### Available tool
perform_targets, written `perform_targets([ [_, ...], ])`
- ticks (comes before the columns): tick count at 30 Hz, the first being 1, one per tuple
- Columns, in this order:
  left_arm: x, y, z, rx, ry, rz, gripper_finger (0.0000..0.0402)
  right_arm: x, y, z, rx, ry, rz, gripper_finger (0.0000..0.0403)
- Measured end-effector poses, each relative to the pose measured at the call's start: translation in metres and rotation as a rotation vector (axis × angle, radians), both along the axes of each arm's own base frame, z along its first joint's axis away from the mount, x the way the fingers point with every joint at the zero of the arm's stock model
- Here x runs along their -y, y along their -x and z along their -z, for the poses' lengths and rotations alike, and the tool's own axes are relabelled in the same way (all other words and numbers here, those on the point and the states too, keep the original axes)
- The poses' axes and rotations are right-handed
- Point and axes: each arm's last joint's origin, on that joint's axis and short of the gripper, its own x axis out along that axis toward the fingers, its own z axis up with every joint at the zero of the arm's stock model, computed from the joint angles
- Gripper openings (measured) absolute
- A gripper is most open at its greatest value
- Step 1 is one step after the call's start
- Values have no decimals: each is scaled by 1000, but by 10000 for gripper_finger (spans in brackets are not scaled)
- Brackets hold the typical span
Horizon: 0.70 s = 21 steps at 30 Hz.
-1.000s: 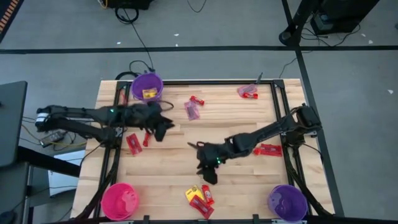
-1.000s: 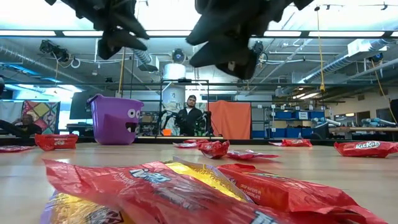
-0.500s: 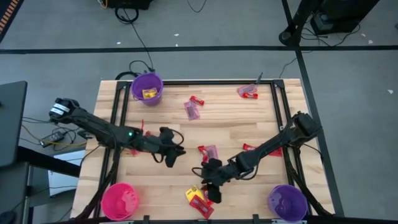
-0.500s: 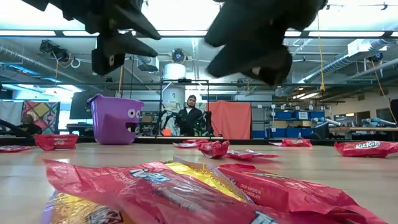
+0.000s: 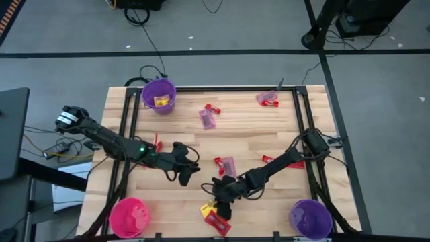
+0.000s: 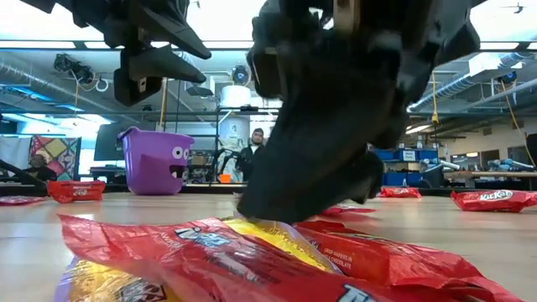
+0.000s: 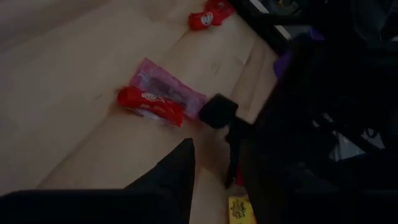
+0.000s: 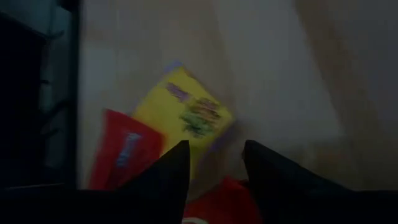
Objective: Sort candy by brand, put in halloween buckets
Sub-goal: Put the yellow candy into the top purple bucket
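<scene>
Near the table's front edge lies a small pile of candy: a yellow packet [image 8: 189, 115] with red bars [image 8: 123, 155] beside and over it. My right gripper [image 8: 216, 155] stands open low over this pile [image 5: 213, 214], its fingers slanting down, one to each side of the yellow packet's edge. My left gripper [image 5: 187, 173] hangs open above the table's middle with nothing between its fingers. It points toward a red bar lying on a mauve packet [image 7: 158, 102]. The buckets are a purple one [image 5: 159, 94] at the far left, a pink one [image 5: 129, 216] and a purple one [image 5: 310, 218] at the near corners. My right gripper's fingertips [image 6: 281, 205] come down from above at a slant, right at the top of the yellow packet [image 6: 260, 231]. I cannot tell whether they touch it. The pile lies flat on the table.
Loose candy lies scattered: a red bar [image 5: 212, 107] and a mauve packet [image 5: 207, 119] at the far middle, more [image 5: 267, 99] at the far right, red bars [image 5: 290, 163] under the right arm, one [image 5: 156, 142] by the left arm. The far purple bucket holds a yellow packet.
My left gripper has swung away from the far purple bucket toward the table's middle and near edge, sinking a little. My right gripper has gone toward the near edge and well down, ending just over the candy pile. The candy has not moved.
</scene>
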Motion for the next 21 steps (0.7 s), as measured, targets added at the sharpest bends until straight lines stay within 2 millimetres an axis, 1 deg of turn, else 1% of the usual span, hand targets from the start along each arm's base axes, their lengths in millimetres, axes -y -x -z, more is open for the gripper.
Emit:
perform_targets([
  [3, 2, 1, 1, -7, -4, 9, 130, 1, 2, 1, -19, 26, 11, 161],
  [5, 4, 2, 1, -6, -6, 14, 130, 2, 1, 1, -13, 40, -7, 145],
  [7, 6, 3, 1, -7, -7, 19, 130, 4, -1, 0, -2, 19, -46, 116],
  [9, 7, 3, 1, -5, -13, 14, 130, 4, -4, -1, 21, -17, -86, 79],
  [12, 8, 4, 1, -3, -21, 6, 130, 6, -6, -2, 31, -24, -113, 22],
  [13, 8, 4, 1, -3, -23, 4, 130, 8, -5, -1, 23, -20, -111, 13],
  [17, 8, 4, 1, -4, -20, -1, 130, 15, -6, 1, -11, 2, -67, 7],
  [19, 8, 4, 1, -4, -14, -2, 130, 17, -6, 0, -10, 16, -52, 6],
  [21, 9, 5, 1, -4, 0, -5, 130, 17, -5, -9, 15, 34, -34, 5],
])
